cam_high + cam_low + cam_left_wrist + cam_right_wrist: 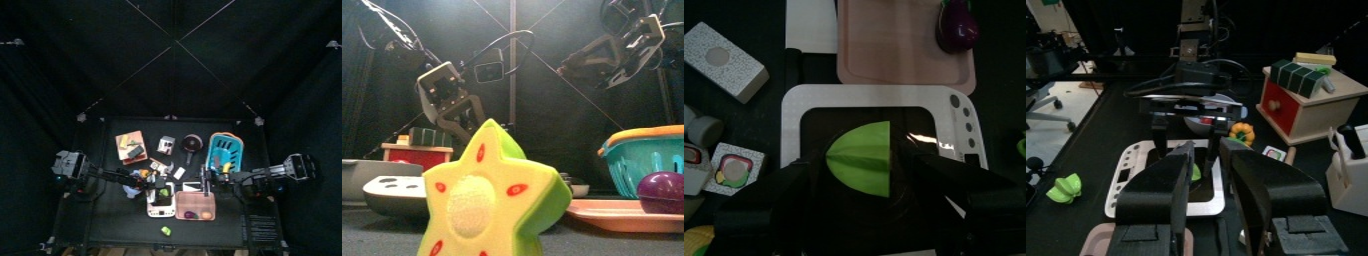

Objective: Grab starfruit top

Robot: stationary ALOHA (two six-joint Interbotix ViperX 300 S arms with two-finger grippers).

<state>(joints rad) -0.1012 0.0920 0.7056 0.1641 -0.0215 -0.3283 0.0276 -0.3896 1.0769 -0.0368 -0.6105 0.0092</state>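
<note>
Overhead, the left arm reaches in from the left, its claw (869,157) hanging over the white tray (807,100). Its jaws stand apart on either side of a rounded green fruit (862,172) lying on the tray's dark inner panel; whether they touch it cannot be told. The starfruit (167,231) lies alone on the table (114,215) at its front edge, just in front of the white tray and clear of both claws. From the front it fills the near view as a yellow-green star (489,195) with red marks on its cut face. Right of the white tray sits a pink tray (198,213) with a purple fruit (958,25) on it. The right claw (1208,150) hovers over the trays, jaws slightly apart and holding nothing. A blue basket (227,150) stands behind it.
</note>
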